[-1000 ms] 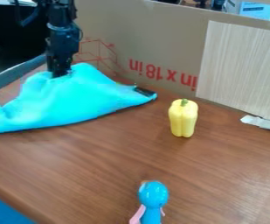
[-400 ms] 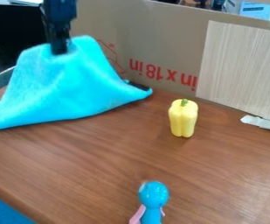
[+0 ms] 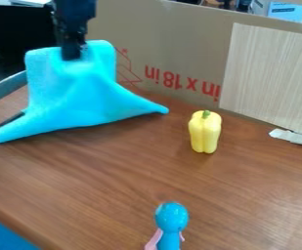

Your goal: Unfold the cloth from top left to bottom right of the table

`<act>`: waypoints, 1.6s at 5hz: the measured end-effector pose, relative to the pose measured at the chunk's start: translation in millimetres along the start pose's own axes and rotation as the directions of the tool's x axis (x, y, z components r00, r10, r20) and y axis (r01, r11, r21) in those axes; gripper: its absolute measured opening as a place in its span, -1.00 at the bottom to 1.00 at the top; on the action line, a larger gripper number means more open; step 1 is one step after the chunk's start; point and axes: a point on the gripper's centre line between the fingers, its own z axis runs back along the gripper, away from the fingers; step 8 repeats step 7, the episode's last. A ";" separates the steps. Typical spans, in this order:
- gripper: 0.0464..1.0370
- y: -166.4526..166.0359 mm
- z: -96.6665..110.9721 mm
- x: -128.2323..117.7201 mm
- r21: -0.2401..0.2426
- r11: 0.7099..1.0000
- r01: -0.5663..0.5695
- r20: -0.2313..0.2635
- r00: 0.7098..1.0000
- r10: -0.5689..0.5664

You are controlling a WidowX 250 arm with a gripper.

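We see that the black two-finger tool (image 3: pixel 73 52) has risen since the earliest frame, drawing the middle of the bright turquoise, soft fabric cloth (image 3: pixel 75 97) up with it. We find the tool clamped on the cloth, which hangs like a tent at the upper left of the brown wooden surface (image 3: pixel 120 171), its lower edge spread there. To its right we see a yellow, upright toy pepper (image 3: pixel 205 133), standing apart from it.
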 end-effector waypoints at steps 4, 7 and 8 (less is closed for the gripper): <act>-0.82 -138.2 -32.1 -28.0 0.307 0.952 -0.011 -0.087 0.995 0.040; 0.75 -174.6 31.0 -45.1 0.069 0.998 -0.006 0.075 0.997 0.001; 0.75 -174.6 31.0 -45.1 0.069 0.998 -0.006 0.075 0.997 0.001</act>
